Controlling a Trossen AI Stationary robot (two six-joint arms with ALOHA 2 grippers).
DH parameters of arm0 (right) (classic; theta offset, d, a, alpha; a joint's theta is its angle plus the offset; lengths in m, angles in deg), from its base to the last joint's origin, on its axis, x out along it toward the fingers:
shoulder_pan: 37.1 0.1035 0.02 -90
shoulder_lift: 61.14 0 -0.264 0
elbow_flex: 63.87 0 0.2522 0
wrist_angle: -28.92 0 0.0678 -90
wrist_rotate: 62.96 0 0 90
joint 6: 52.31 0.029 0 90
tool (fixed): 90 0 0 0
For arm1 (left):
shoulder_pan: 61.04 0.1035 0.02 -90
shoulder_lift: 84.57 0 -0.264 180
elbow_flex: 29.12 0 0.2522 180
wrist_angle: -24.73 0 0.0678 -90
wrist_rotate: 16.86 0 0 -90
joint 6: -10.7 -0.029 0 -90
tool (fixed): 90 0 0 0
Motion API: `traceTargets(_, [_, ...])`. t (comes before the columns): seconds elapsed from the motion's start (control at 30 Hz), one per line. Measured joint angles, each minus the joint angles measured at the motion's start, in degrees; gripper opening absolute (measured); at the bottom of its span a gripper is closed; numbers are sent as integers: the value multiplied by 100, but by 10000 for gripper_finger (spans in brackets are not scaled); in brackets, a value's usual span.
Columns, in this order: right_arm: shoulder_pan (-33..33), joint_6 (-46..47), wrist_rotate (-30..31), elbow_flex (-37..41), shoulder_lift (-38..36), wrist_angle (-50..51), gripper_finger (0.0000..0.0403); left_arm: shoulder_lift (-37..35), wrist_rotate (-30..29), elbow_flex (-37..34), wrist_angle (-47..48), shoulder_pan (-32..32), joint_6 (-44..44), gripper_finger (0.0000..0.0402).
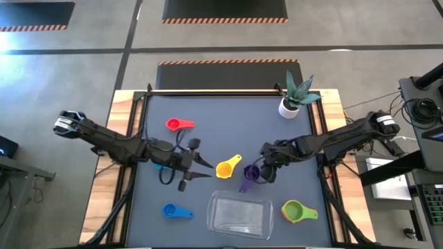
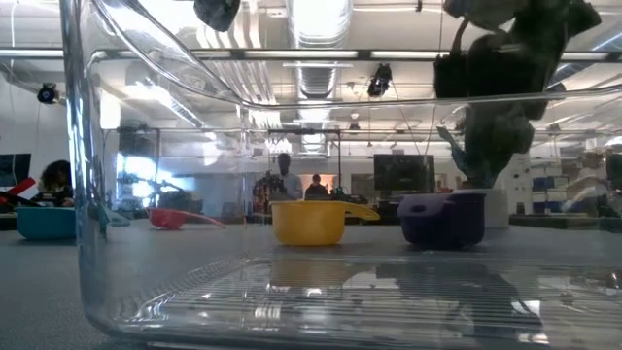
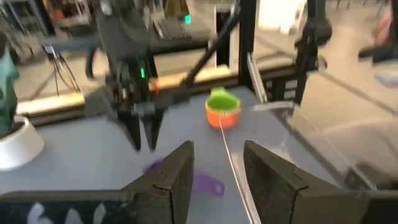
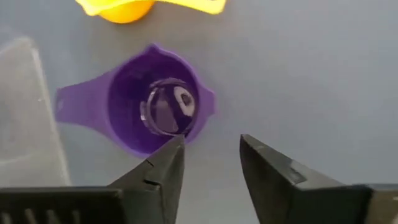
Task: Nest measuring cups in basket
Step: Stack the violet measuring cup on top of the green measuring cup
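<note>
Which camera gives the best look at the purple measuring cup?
The right wrist view: the purple cup is large in it, seen from above. The high view shows it small beside the right pincer; the low view side-on; the left wrist only a sliver.

A small white pot (image 1: 288, 108) with a spiky green plant (image 1: 300, 90) stands upper right on the dark table mat (image 1: 214, 142), framed by wood.

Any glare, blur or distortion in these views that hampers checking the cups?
Low view: the clear basket wall fills the frame, bending and reflecting ceiling lights over the yellow cup and purple cup. Left wrist view: motion-blurred throughout. Right wrist view: a bright reflection sits inside the purple cup. High view: even light, no glare.
</note>
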Motion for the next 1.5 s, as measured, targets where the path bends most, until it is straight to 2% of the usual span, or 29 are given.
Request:
traceTargets(0.23, [-53,8,-17,-32,480,-494,194,84,-1,-361,-928,0,-71,123])
traceTargets(0.43, [-53,-34,32,-51,921,-471,194,197,0,-364,-1139,0,-91,123])
traceTargets(0.6, [-105,-402,64,-51,1094,-461,145,306,-2,-364,-1192,0,-148,123])
traceTargets(0.8, [-241,-1033,138,-51,940,-424,26,350,-2,-364,-1209,0,-158,123])
traceTargets(0.9, [-354,-1513,146,-58,826,-368,14,352,-2,-364,-1215,0,-175,123])
traceTargets(1.07, [-541,-2664,209,-360,788,261,10,352,-2,-364,-1245,0,-177,123])
traceTargets(1.17, [-602,-3046,426,-645,826,606,10,352,-2,-364,-1244,0,-178,123])
traceTargets(1.33, [-634,-3198,441,-1160,833,1005,20,352,-2,-364,-1240,0,-176,123])
traceTargets(1.5, [-626,-3159,438,-1494,827,1357,61,352,-1,-364,-1201,0,-177,123])
